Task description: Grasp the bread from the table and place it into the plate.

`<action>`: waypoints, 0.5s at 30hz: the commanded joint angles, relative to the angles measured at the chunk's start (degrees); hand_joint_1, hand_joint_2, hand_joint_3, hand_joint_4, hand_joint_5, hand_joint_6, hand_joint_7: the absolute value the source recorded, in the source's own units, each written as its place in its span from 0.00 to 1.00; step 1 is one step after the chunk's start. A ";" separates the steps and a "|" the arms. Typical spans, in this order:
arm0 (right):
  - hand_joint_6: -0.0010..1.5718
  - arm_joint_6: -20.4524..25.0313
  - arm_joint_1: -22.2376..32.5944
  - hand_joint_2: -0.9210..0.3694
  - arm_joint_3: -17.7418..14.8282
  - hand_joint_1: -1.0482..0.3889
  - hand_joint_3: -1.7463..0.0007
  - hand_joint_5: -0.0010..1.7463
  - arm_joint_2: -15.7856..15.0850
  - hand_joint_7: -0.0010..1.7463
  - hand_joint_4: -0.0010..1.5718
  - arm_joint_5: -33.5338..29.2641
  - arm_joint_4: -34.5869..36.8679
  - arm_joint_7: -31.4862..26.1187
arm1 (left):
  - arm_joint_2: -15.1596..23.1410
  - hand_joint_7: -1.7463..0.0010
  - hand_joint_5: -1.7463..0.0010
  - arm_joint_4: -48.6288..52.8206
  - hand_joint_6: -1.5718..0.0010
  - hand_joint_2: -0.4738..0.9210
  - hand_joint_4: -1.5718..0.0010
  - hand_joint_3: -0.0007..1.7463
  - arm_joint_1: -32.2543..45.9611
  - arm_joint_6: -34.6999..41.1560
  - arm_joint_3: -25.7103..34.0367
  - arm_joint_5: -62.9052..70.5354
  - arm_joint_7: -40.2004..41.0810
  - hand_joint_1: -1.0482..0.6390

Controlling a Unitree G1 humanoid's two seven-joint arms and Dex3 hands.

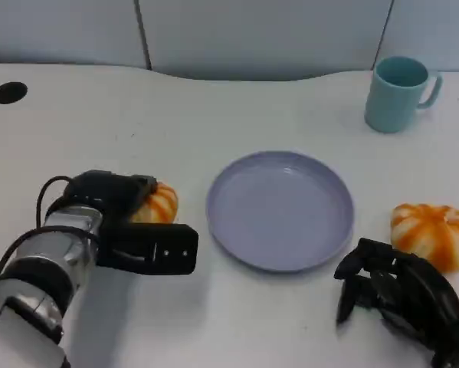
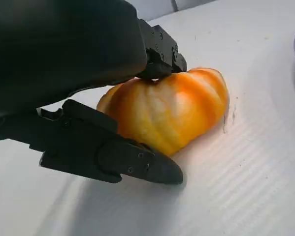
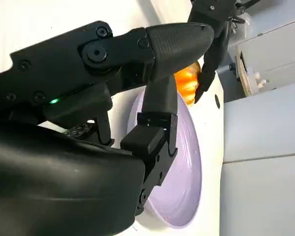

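- So the left hand (image 1: 129,222) is down on the white desk (image 1: 214,100), open around an orange-and-white striped, pumpkin-shaped bread roll (image 1: 159,204) on the left side.
- From the left wrist view you can see it pretty well: one black finger (image 2: 159,51) is at the top of the roll (image 2: 172,110), and a thicker one (image 2: 113,155) lies along its lower side, flat to the desk. So it's still closing on the bread between them, and the roll looks like it's sitting on the desk surface.
- That roll is just to the left of the round lavender plate (image 1: 280,208), close to its rim but not touching it.
- A second striped orange roll (image 1: 434,234) sits on the desk to the right of the plate, apart from the rim.
- The right hand (image 1: 394,295) is at the lower right, near that second roll, fingers curled downward and loosely apart, nothing in them. Can't tell if the fingertips touch the desk.
- In the right wrist view the plate (image 3: 186,162) shows past the right hand's fingers (image 3: 157,137), with the left hand's roll (image 3: 186,81) beyond it.
- A teal mug (image 1: 398,93) with a handle stands upright at the back right, well away from the plate.
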 commanded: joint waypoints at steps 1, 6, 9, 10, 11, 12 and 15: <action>0.45 0.68 1.25 0.00 -0.27 0.38 0.86 0.90 -0.84 0.65 0.42 0.07 -0.06 -0.11 | 1.34 0.90 0.68 1.13 0.47 1.00 0.54 0.06 2.61 -3.69 0.87 -1.71 6.48 0.45; 0.45 0.32 1.10 0.00 -0.40 0.37 0.86 0.90 -0.80 0.65 0.42 0.13 0.30 0.02 | 1.57 0.91 0.19 2.25 0.24 0.99 0.49 0.01 3.06 -4.51 0.19 -1.54 10.75 0.45; 0.45 0.98 1.16 0.00 -0.40 0.37 0.86 0.90 -0.78 0.65 0.42 0.25 -0.01 -0.07 | 1.91 0.67 0.04 2.63 0.33 1.00 0.51 0.06 3.55 -5.54 -0.24 -1.27 13.04 0.46; 0.45 1.27 1.20 0.00 -0.41 0.37 0.86 0.90 -0.78 0.65 0.42 0.34 -0.16 -0.04 | 1.95 0.29 0.01 2.76 0.49 1.00 0.48 0.13 3.70 -5.64 -0.37 -1.19 13.74 0.47; 0.45 1.44 1.22 0.00 -0.42 0.38 0.86 0.90 -0.78 0.65 0.42 0.41 -0.26 0.01 | 1.96 0.15 0.01 2.87 0.56 1.00 0.48 0.15 3.76 -5.68 -0.47 -1.15 14.19 0.47; 0.45 1.44 1.29 0.00 -0.36 0.37 0.86 0.90 -0.80 0.65 0.42 0.27 -0.39 -0.19 | 1.96 0.06 0.00 2.92 0.59 1.00 0.47 0.18 3.91 -5.68 -0.55 -1.10 14.90 0.47; 0.45 1.49 1.42 0.00 -0.34 0.37 0.86 0.90 -0.74 0.66 0.42 0.19 -0.62 -0.43 | 1.98 0.01 0.00 3.02 0.61 1.00 0.47 0.24 4.16 -5.87 -0.83 -1.08 16.59 0.49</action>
